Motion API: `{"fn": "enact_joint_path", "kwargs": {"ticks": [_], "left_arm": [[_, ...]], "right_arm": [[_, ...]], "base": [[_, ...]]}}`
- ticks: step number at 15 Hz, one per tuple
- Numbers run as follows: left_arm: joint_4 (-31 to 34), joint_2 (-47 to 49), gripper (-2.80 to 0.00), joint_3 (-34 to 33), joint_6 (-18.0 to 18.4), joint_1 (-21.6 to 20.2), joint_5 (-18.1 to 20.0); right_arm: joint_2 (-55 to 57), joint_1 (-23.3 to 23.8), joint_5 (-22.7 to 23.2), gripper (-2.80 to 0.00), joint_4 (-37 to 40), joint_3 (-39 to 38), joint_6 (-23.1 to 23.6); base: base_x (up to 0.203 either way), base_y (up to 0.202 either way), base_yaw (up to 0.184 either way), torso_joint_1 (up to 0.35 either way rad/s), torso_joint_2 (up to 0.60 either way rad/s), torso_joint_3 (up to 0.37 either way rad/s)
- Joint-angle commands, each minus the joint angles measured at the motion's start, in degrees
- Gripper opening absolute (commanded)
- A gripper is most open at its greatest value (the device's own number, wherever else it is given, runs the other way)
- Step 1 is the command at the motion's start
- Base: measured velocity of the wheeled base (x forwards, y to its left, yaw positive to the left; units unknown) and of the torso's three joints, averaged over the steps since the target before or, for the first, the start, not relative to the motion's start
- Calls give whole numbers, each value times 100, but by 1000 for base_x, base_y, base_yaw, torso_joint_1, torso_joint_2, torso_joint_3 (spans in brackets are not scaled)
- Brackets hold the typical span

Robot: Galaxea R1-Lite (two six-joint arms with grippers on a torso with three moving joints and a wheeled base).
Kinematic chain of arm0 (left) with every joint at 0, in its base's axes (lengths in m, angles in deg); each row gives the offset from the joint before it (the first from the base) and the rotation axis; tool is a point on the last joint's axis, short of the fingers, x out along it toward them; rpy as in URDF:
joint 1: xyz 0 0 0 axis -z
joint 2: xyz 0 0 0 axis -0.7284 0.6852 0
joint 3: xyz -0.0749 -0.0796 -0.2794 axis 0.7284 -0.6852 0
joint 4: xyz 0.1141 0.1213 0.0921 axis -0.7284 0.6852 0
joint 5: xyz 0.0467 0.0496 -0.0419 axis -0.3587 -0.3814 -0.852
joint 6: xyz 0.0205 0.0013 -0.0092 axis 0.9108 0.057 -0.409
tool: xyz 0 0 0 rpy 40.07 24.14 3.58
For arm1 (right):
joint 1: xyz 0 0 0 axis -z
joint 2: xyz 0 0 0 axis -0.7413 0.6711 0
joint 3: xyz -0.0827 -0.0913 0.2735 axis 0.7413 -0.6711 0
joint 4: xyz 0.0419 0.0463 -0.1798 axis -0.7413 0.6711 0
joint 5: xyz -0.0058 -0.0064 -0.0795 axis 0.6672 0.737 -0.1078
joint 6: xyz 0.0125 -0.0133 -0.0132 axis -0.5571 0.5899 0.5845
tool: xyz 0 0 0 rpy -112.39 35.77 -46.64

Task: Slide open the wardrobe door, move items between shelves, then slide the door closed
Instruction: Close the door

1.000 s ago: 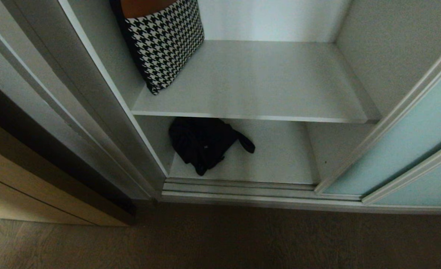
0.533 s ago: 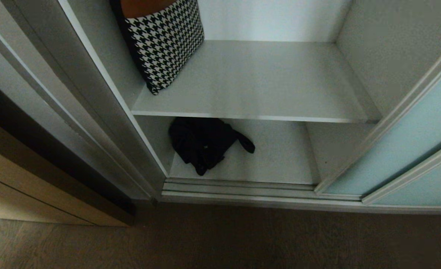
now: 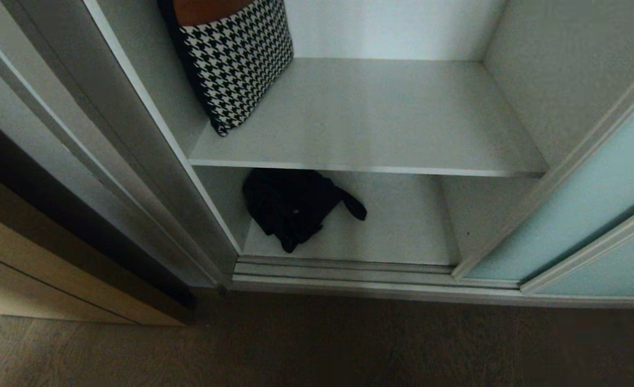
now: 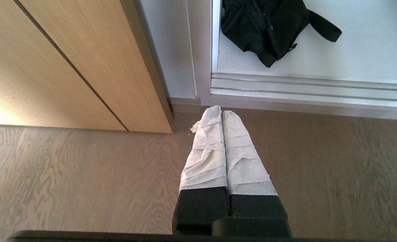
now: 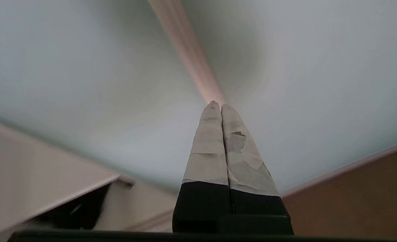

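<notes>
The sliding wardrobe door (image 3: pixel 591 215), frosted pale teal glass, stands pushed to the right, leaving the shelves exposed. A houndstooth piece (image 3: pixel 236 59) with an orange-brown top leans at the left of the upper shelf (image 3: pixel 376 118). A black fabric bag (image 3: pixel 290 207) lies crumpled on the lower shelf (image 3: pixel 403 226), and the left wrist view shows this bag (image 4: pixel 269 27) too. Neither arm appears in the head view. My left gripper (image 4: pixel 221 112) is shut and empty over the floor, short of the door track. My right gripper (image 5: pixel 218 106) is shut and empty, its tips close to the teal glass (image 5: pixel 84 84) by a pale frame bar (image 5: pixel 191 53).
A silver floor track (image 3: pixel 349 271) runs along the wardrobe's front. A tan wooden panel (image 3: pixel 27 269) stands to the left of the opening. Brown wood floor (image 3: pixel 349 344) lies in front. The upper shelf's right part is bare.
A dark shadow along the right end of the upper shelf has faded. The bag, the houndstooth piece and the door have not moved.
</notes>
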Motion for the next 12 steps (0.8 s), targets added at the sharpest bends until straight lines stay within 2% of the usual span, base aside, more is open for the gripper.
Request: {"fn": "enact_joint_path", "kwargs": {"ticks": [1, 6, 12], "left_arm": [[-1, 8, -280, -1, 2, -2, -1], [-1, 8, -280, -1, 2, -2, -1], [-1, 8, -280, -1, 2, -2, -1]], "right_arm": [[90, -4, 274, -280, -14, -118, -14], [470, -80, 307, -280, -385, -32, -38], [750, -597, 288, -280, -557, -105, -37]], "base": [[0, 0, 0, 0, 0, 0], [0, 0, 0, 0, 0, 0], [0, 0, 0, 0, 0, 0]]}}
